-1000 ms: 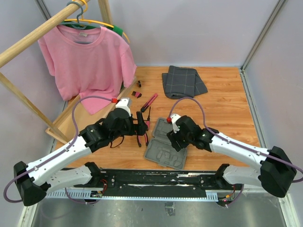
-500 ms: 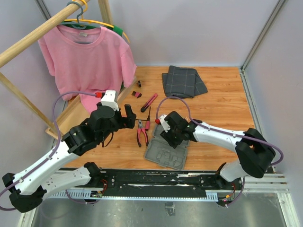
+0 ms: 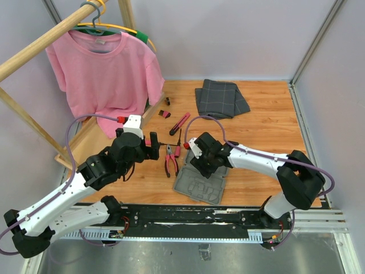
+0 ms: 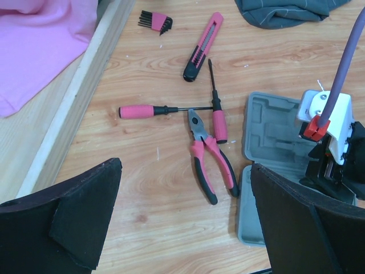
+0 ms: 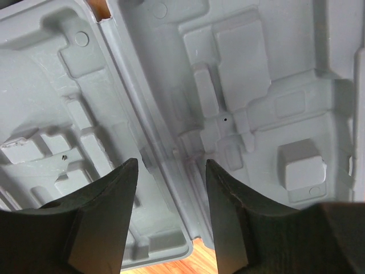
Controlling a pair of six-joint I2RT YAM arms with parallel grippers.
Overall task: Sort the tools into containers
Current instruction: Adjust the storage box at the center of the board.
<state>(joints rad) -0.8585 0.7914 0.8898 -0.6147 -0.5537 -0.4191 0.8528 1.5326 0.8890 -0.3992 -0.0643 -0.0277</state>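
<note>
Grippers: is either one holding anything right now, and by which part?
Nothing is held. The left gripper is open, and the pink-handled pliers lie untouched below it. The right gripper is open and empty over the grey moulded plastic tool case.

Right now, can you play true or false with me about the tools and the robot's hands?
1. The gray tool case is open with no tools in it. True.
2. The left gripper holds the pliers. False: it is open and empty; the pliers lie on the table.
3. The long screwdriver and the short screwdriver cross. True.
4. The pink shirt lies folded on the table. False: it hangs up.
5. The right gripper is shut on a tool. False: it is open over the case.
</note>
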